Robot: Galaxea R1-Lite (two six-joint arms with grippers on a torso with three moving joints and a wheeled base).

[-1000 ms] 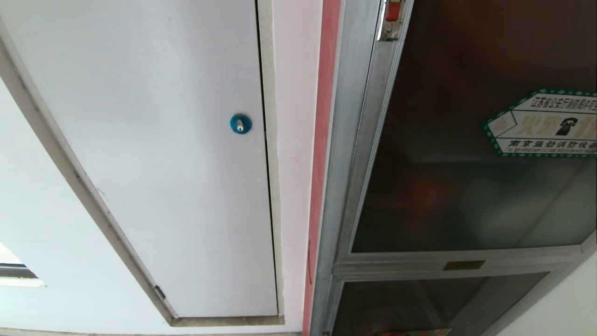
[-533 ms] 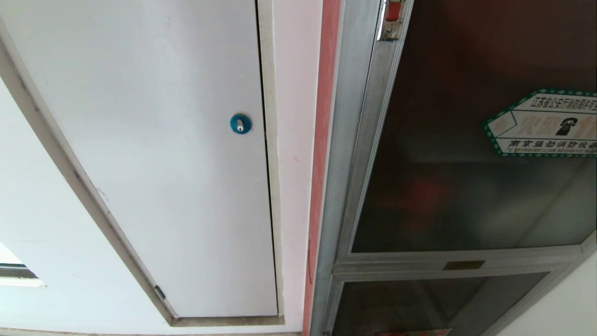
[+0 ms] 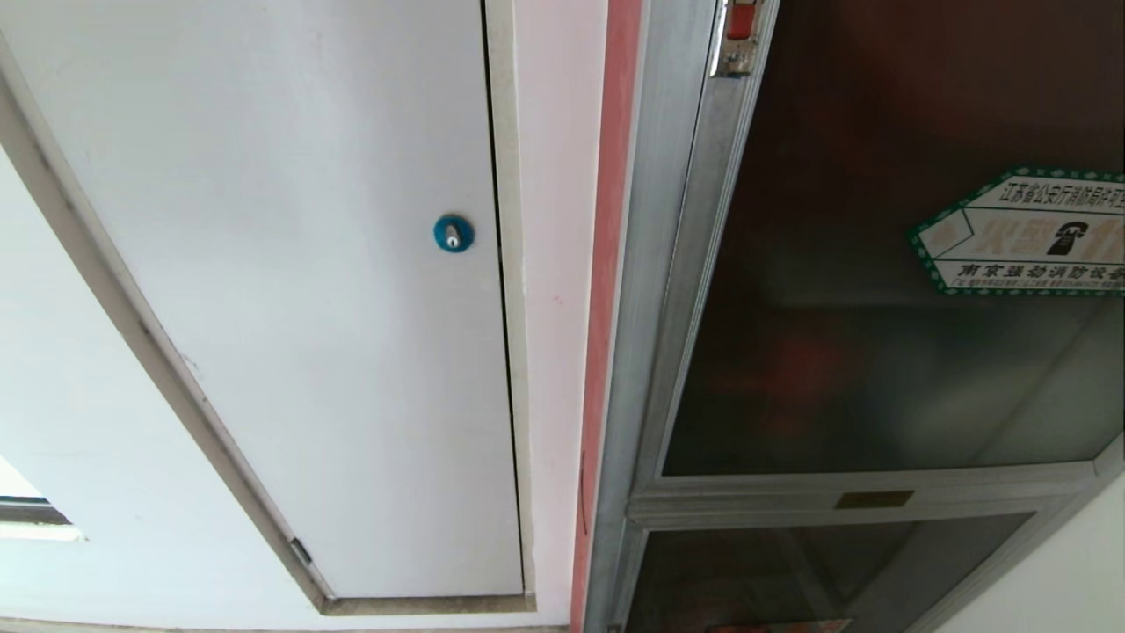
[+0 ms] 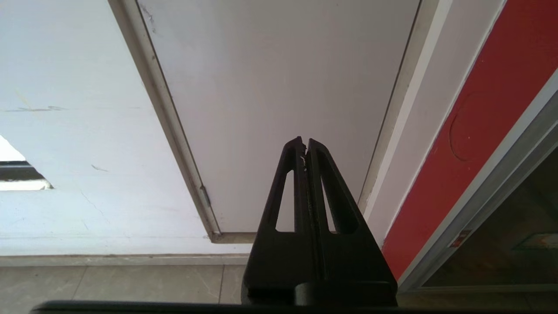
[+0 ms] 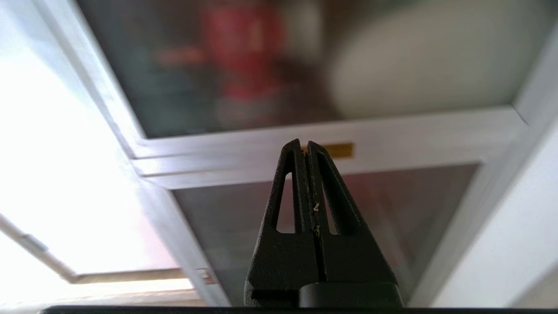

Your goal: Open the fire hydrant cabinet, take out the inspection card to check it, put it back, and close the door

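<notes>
The fire hydrant cabinet fills the right of the head view with its silver frame. Its door, dark frosted glass with a green-bordered telephone sticker, is closed, and the red latch sits at its top left corner. Blurred red shapes show behind the glass. The inspection card is hidden. My right gripper is shut and empty, pointing at the silver bar between the door and the lower glass panel. My left gripper is shut and empty before the white door. Neither arm shows in the head view.
A white door with a blue round lock stands left of the cabinet. A red strip runs along the cabinet's side. A smaller dark glass panel lies under the door. Floor tiles show below.
</notes>
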